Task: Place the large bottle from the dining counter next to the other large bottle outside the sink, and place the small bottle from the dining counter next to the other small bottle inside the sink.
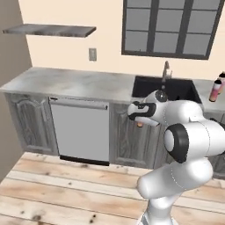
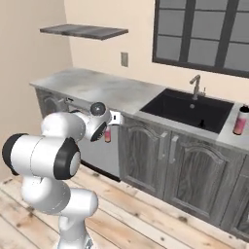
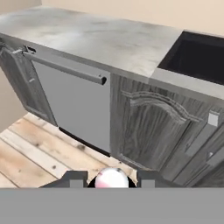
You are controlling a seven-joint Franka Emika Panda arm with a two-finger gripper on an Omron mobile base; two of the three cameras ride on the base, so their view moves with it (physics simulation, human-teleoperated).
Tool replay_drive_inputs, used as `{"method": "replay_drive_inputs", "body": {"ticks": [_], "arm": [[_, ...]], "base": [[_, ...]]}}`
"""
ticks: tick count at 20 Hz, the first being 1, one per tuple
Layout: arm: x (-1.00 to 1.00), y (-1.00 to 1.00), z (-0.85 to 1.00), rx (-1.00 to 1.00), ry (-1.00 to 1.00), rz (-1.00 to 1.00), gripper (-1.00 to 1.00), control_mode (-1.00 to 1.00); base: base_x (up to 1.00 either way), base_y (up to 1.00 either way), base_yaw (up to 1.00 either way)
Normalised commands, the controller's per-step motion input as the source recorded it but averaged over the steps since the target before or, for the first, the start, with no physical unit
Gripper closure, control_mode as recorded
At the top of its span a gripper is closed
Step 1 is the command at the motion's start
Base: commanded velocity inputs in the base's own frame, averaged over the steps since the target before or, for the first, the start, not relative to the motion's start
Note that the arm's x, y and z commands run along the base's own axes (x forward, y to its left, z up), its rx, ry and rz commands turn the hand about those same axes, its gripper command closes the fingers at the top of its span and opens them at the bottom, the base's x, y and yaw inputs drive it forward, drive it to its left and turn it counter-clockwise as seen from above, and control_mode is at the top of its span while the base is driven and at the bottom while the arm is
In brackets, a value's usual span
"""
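My gripper is shut on a pink bottle, whose rounded end shows between the two dark fingertips. The bottle hangs below the hand, in front of the lower cabinets and left of the sink. I cannot tell from here whether it is the large or the small one. It shows as a small stub under the gripper. A tall pink bottle with a dark cap stands on the counter right of the black sink, outside it. The basin is dark and its inside is hidden.
A grey stone counter runs left of the sink over a steel dishwasher and dark wood cabinet doors. A faucet stands behind the basin. A wall shelf hangs above. The floor is wooden planks.
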Motion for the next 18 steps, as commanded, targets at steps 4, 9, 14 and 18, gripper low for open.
{"method": "replay_drive_inputs", "body": {"ticks": [4, 9, 14, 18], "arm": [[0.0, 0.0, 0.0, 0.0, 0.0, 0.0, 1.0, 1.0], [0.0, 0.0, 0.0, 0.0, 0.0, 0.0, 1.0, 1.0], [0.0, 0.0, 0.0, 0.0, 0.0, 0.0, 1.0, 1.0], [0.0, 0.0, 0.0, 0.0, 0.0, 0.0, 1.0, 1.0]], "base": [[0.72, 0.21, -0.33], [0.69, 0.22, -0.33], [0.61, 0.2, -0.31], [0.57, 0.2, -0.27]]}}
